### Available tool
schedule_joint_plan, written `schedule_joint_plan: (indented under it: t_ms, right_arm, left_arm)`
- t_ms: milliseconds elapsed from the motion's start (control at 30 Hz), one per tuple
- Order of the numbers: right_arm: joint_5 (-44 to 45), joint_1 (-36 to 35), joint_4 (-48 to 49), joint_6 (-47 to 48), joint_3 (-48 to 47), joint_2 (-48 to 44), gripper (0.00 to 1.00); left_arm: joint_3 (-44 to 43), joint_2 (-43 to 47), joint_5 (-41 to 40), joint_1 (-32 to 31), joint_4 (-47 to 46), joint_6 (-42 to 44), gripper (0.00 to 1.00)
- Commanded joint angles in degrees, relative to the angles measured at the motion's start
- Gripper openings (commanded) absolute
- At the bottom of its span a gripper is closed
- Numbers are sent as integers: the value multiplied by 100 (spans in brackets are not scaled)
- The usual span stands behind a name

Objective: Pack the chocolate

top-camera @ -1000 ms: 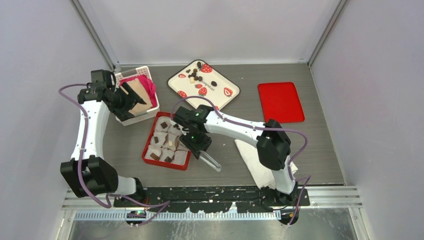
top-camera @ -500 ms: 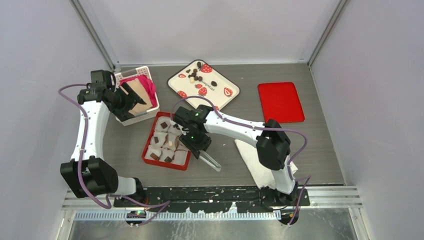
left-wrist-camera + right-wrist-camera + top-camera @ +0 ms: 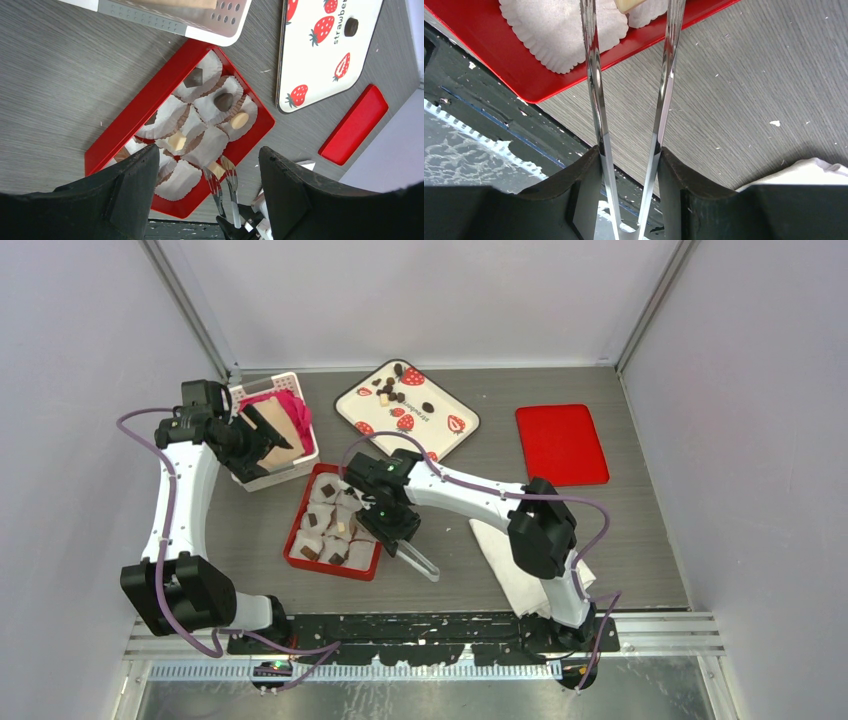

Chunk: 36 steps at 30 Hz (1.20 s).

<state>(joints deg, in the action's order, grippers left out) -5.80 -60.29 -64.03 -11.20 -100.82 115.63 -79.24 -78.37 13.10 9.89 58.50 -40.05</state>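
A red box (image 3: 300, 553) of white paper cups lies mid-table; several cups hold dark or cream chocolate (image 3: 223, 101). My right gripper (image 3: 398, 530) (image 3: 629, 155) is shut on metal tongs (image 3: 594, 75) (image 3: 233, 187). The tong tips stand open around a cream chocolate piece (image 3: 216, 170) (image 3: 629, 5) over the box's near right edge, above its cups. More chocolate (image 3: 390, 392) lies loose on the strawberry-print tray (image 3: 440, 405) behind the box. My left gripper (image 3: 262, 435) (image 3: 207, 152) hangs open and empty, high above the table at the left, looking down on the box.
A white basket (image 3: 250, 478) with a pink cloth stands under the left gripper. A flat red lid (image 3: 560, 443) lies at the right. A white cloth (image 3: 520, 570) sits near the right arm's base. The black mounting rail runs along the near edge.
The right arm has shifted slightly left toward the box with the tongs. The left arm has not moved.
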Motion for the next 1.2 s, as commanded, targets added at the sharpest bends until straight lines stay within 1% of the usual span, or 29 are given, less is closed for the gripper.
schedule_joint_plan:
  t_ms: [0, 767, 833, 1167]
  right_arm:
    - [58, -23, -101, 50, -258, -31, 47]
    - [99, -23, -65, 27, -222, -61, 50]
    - [113, -19, -52, 19, -225, -69, 49]
    - [225, -24, -3, -13, -235, -204, 38]
  left_arm:
    - [-65, 111, 53, 51, -223, 45, 73]
    - [-50, 179, 21, 62, -182, 59, 73]
    - [-48, 188, 23, 64, -181, 59, 73]
    - [-12, 225, 32, 62, -181, 50, 73]
